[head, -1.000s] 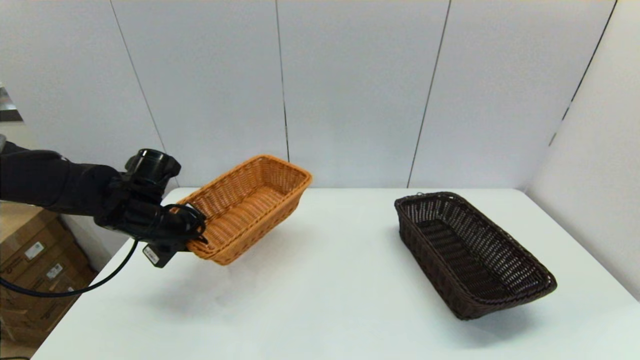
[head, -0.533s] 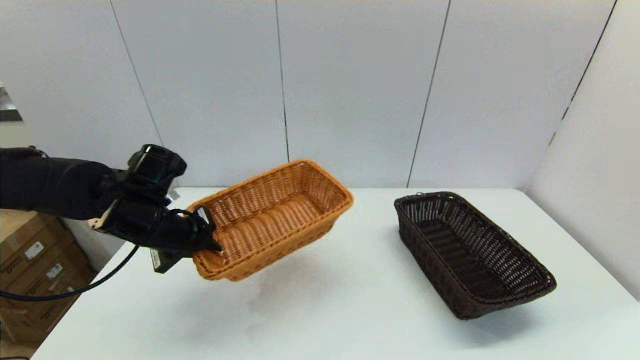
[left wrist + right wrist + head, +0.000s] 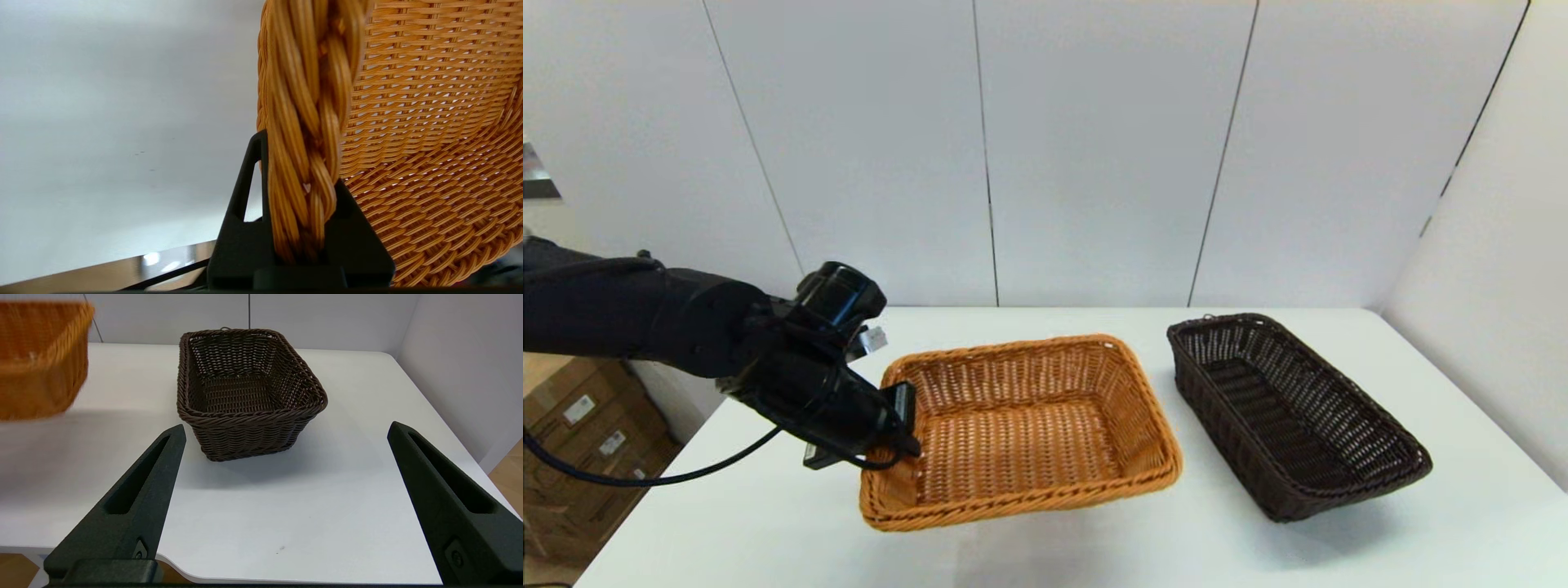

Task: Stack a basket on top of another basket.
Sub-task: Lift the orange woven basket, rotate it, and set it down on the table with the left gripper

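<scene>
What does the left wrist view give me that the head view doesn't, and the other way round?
Only the left wrist view shows the grip close up: the left gripper is shut on the braided rim of the orange-tan basket, with the braid wedged between the black fingers.

Only the head view shows the dark brown basket resting on the white table, to the right of the orange-tan one, and the left arm reaching in.

Both show the orange-tan basket, the left gripper at its rim and the table.
</scene>
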{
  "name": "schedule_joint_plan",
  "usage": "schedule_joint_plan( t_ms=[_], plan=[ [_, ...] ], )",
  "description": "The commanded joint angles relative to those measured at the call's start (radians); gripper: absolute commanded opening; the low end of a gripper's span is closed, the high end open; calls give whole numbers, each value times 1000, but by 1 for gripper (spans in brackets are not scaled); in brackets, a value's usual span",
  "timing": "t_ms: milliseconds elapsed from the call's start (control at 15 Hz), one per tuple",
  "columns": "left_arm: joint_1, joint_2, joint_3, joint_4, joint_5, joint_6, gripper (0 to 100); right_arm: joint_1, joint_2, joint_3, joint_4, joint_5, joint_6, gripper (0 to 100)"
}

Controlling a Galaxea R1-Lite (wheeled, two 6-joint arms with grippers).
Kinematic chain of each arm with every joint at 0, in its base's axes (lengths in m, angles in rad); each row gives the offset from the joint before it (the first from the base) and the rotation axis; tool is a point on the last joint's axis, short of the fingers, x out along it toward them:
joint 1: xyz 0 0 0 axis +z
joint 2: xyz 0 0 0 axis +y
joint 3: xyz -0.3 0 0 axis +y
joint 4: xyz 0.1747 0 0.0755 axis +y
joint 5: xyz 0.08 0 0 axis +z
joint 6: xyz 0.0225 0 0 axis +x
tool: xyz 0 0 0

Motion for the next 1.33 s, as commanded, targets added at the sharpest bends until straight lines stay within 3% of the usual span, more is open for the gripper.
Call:
schedule_joint_plan(
  t_ms=[67,267,1333],
  plan=[
    [-17,67,-30,27,1,35,0,0,1,0,0,0,-1,100],
    [-17,107,-48,43,-1,107,0,0,1,0,0,0,-1,100],
    [-32,298,-239,41,-18,31,0,0,1,0,0,2,-4,100]
  ],
)
